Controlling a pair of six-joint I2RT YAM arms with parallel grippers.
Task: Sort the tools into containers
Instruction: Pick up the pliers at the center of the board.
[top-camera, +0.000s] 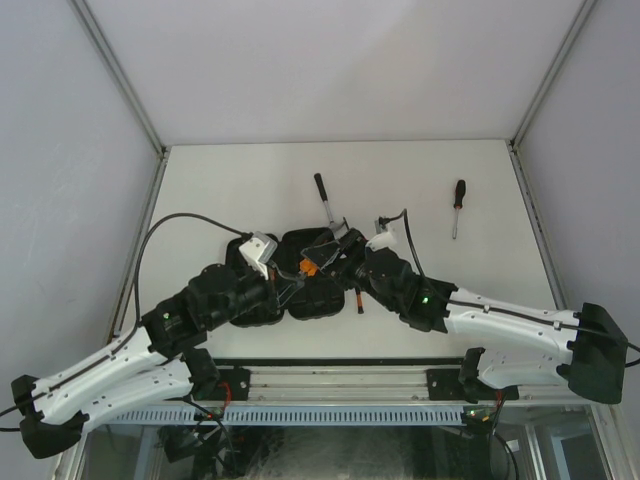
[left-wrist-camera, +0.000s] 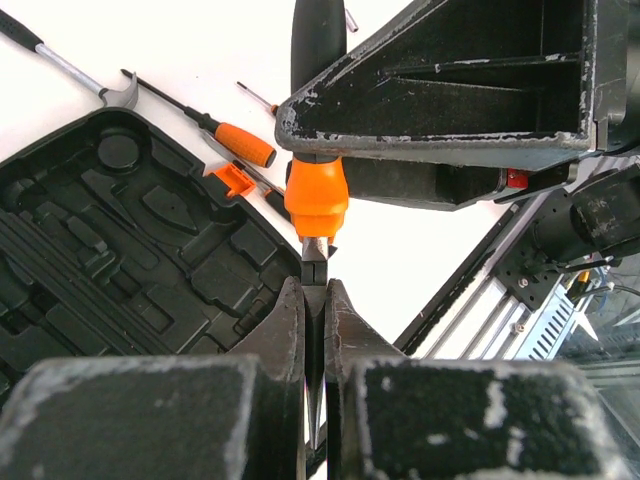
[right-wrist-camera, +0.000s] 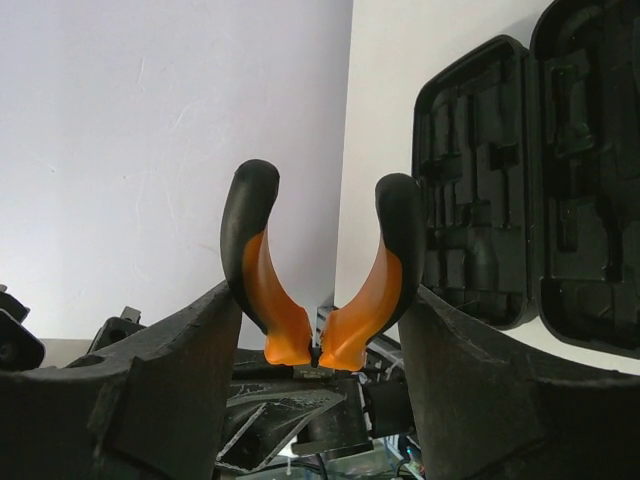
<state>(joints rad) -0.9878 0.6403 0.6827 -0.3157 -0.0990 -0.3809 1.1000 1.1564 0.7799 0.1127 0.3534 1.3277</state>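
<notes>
White worktop (top-camera: 240, 190): left tool (left-wrist-camera: 315, 300) clamps the orange-handled pliers (left-wrist-camera: 317, 195) by the nose; right tool (right-wrist-camera: 320, 300) is part open around their spread handles.

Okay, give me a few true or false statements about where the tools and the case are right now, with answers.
1. The tool case lies open. True.
2. The left gripper has its jaws open and empty. False: they are shut on the metal nose of the pliers.
3. The hammer sits in the case. False: it lies on the table, beyond the case.
4. The pliers' handles stand inside the right gripper. True.
5. A black-handled screwdriver lies alone, to the right of the case. True.
</notes>
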